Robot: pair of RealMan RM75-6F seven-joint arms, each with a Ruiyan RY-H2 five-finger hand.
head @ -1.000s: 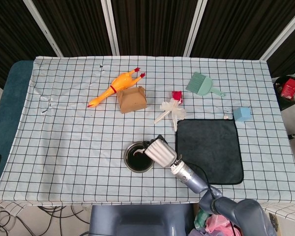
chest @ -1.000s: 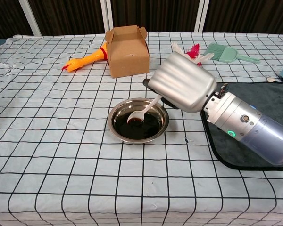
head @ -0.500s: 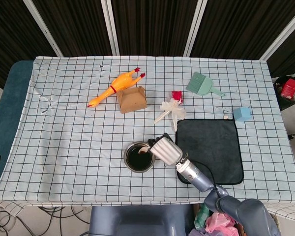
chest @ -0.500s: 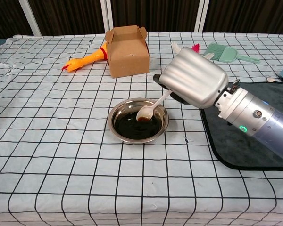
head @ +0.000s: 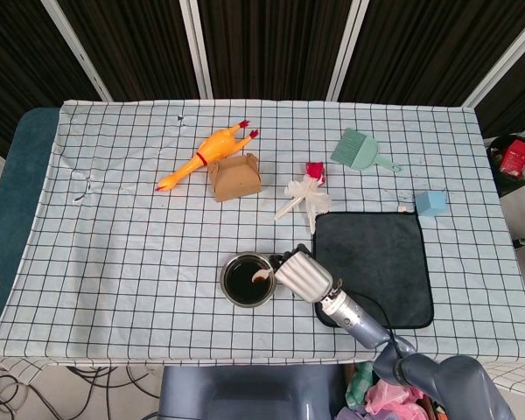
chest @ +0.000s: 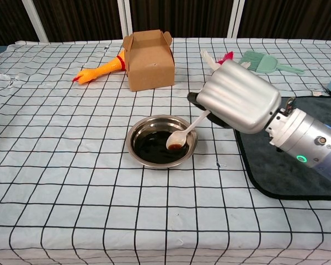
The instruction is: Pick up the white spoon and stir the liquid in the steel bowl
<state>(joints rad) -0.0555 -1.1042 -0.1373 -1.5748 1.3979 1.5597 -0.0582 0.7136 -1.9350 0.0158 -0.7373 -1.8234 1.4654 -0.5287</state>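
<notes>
The steel bowl [chest: 139, 136] [head: 233, 263] with dark liquid stands on the checked cloth near the table's front middle. My right hand [chest: 240, 102] [head: 304, 276] hangs just right of the bowl and grips the handle of the white spoon [chest: 183, 134] [head: 261, 276]. The spoon slants down to the left, and its brown-stained scoop sits at the right side of the bowl, at the liquid's surface. Of my left hand, only a fingertip shows at the left edge of the head view.
A brown cardboard box [chest: 149, 59] and a rubber chicken [chest: 99, 70] lie behind the bowl. A dark mat [chest: 298, 171] lies under my right forearm. Further back are a white and red toy [head: 307, 192], a green brush [head: 360, 150] and a blue cube [head: 430, 203].
My right hand has moved to the right with the spoon. The scoop has swept from the middle of the bowl across the liquid to its right side.
</notes>
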